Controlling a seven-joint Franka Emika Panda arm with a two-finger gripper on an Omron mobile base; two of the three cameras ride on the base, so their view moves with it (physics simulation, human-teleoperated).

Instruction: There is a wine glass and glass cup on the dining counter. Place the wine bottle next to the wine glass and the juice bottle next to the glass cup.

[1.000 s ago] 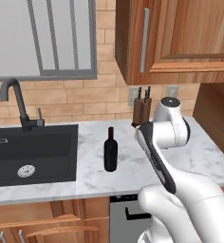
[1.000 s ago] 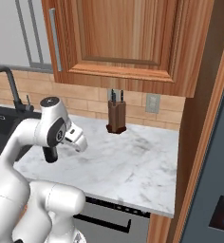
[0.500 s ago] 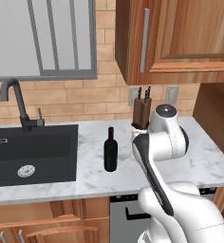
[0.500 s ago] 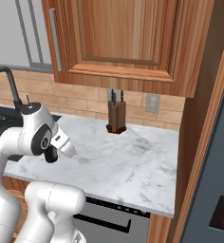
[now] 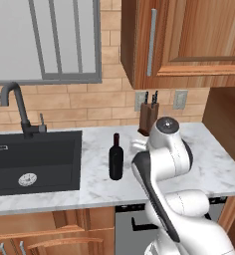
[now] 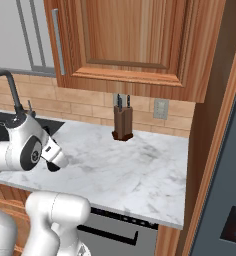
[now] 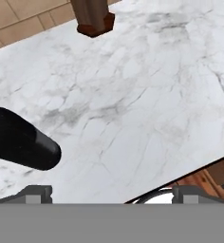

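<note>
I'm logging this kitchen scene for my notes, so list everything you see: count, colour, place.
wine bottle: one, near-black, upright on the marble counter, right of the sink
knife block: one, brown wood, at the brick wall
sink: one, black, set in the counter
faucet: one, black, behind the sink
marble counter: one, white-grey
upper cabinet: brown wood, above the counter
arm: one, white, over the counter
pincer: one, dark tips, open, holding nothing
</note>
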